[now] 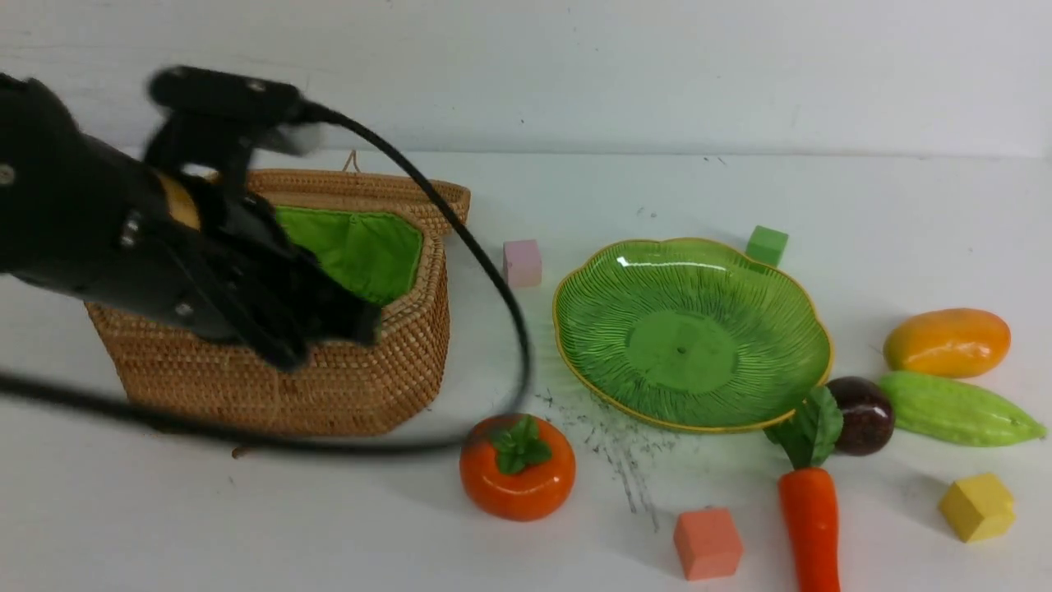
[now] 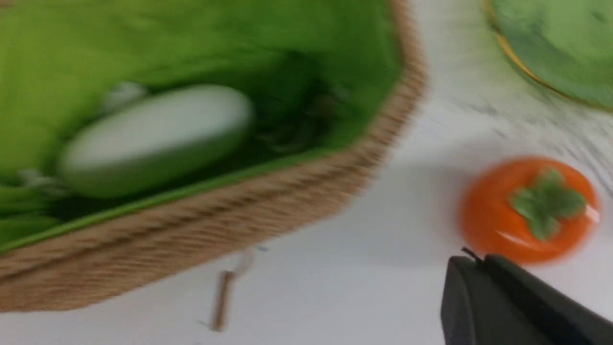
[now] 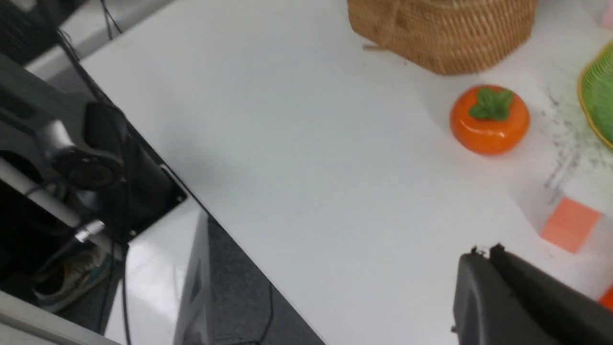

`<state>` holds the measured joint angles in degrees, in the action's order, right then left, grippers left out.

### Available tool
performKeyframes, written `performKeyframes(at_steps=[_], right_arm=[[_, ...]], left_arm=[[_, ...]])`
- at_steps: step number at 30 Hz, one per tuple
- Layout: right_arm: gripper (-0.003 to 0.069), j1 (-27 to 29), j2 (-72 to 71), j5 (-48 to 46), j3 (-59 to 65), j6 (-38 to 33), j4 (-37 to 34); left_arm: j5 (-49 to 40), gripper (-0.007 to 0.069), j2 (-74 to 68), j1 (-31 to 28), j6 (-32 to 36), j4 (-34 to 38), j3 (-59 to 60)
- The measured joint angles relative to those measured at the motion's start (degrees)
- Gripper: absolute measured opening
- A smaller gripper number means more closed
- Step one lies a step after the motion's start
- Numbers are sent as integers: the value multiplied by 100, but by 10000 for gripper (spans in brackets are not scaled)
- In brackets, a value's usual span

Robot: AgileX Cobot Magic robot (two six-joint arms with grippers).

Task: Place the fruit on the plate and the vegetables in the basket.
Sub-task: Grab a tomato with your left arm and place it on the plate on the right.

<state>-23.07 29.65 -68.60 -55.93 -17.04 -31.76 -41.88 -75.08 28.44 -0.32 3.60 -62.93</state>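
Step in hand: one vegetable, the radish (image 2: 153, 136), is seen lying inside the basket (image 1: 370, 386); the next object is judged to be the persimmon (image 1: 517, 466).
How to do it well: the persimmon should be approached from above and gripped across its squat body below the leafy cap, since a glossy round skin is likely to slip; it should be lifted clear before being carried over the plate (image 1: 809, 308) rim.
Left arm: held over the basket near the tabletop's left edge, blurred in the front view.
Left gripper (image 1: 329, 329): jaws closed together, nothing held.
Right arm: kept high by the tabletop's near edge, only its tip shown in its own wrist view.
Right gripper (image 3: 483, 258): jaws closed, nothing held.
Plate: mid-tabletop, nothing on it.
Persimmon: near edge, between basket and plate.
Mango (image 1: 947, 342): towards the right edge.
Purple ball (image 1: 863, 415): just beside the plate's rim, touching the carrot leaves.
Gourd (image 1: 957, 409): beside the ball.
Carrot (image 1: 812, 526): near edge, leaves towards the plate.
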Motion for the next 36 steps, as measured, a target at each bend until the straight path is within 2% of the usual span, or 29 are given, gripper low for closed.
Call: performKeyframes(at_steps=[3,6,10,11,12,13,14,15,16,17,19,20,23,27,30,36], right_arm=[[23,0,-19,-72,0,402,384],[23,0,-88,-167,0,731,701],[23,0,-288,-383,-5,922,934],[23,0,-311,-384,-5,933,944],[23,0,-400,-396,-5,938,996],[23,0,-423,-396,-5,947,1002],[23,0,-526,-396,-5,952,1036],[23,0,-581,-396,-5,952,1050],[23,0,-591,-396,-5,952,1050],[23,0,-663,-396,-5,952,1050],[23,0,-691,-396,-5,965,1050],[23,0,-723,-396,-6,991,1050],[23,0,-734,-396,-11,1048,1050],[23,0,-734,-396,-11,1072,1050],[23,0,-734,-396,-11,1078,1050],[23,0,-734,-396,-11,1078,1050]], left_arm=[[-102,-13,-166,902,-108,-126,-13],[-149,-13,-691,1711,-714,-868,-192],[-337,17,-1621,2358,-1616,-2188,-577],[-352,22,-1665,2377,-1653,-2243,-597],[-381,78,-1984,2487,-1864,-2595,-749],[-390,87,-2019,2495,-1878,-2625,-768],[-393,179,-2299,2523,-1968,-2795,-925],[-387,238,-2426,2529,-1986,-2849,-997],[-382,250,-2451,2529,-1991,-2857,-1009],[-363,348,-2606,2529,-2004,-2921,-1081],[-322,417,-2704,2529,-2016,-2972,-1100],[-246,498,-2813,2529,-2031,-3055,-1106],[-117,589,-3001,2540,-2052,-3308,-1123],[8,607,-3310,2540,-2057,-3535,-1135],[36,578,-3526,2540,-2114,-3764,-1135],[-23,538,-3650,2544,-2656,-4300,-1153]])
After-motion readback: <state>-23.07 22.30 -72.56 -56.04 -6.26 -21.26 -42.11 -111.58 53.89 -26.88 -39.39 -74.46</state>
